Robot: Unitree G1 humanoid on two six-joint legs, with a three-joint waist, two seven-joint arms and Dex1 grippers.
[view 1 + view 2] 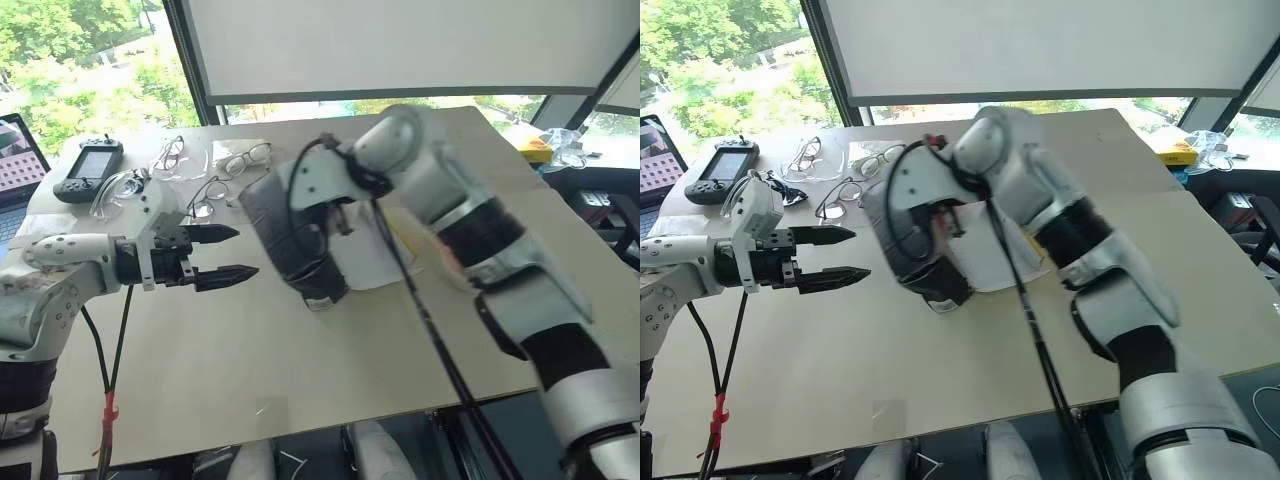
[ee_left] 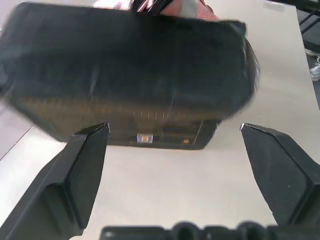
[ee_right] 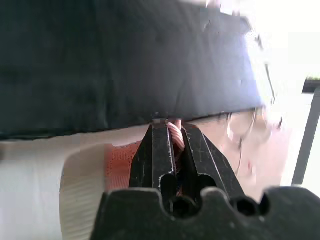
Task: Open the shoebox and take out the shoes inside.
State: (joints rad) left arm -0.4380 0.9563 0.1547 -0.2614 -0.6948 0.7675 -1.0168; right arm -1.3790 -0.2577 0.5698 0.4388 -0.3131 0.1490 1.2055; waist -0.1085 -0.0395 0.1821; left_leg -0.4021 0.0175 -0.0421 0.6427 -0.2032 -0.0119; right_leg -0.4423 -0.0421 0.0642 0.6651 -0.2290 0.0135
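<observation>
Box [image 1: 290, 240] open mid-table, right gripper [image 3: 170, 142] pinched shut on a pink shoe [image 3: 120, 165] inside, left gripper [image 1: 225, 255] spread wide beside it, one shoe already out.

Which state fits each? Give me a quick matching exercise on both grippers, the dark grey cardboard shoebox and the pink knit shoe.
Things:
1. left gripper
2. right gripper
3. dark grey cardboard shoebox
4. pink knit shoe

States:
A. pinched by two black fingers
B. open, level with the box's side
C. standing on the pale table
D. shut on pink fabric

Pairs: 1-B, 2-D, 3-C, 4-A
</observation>
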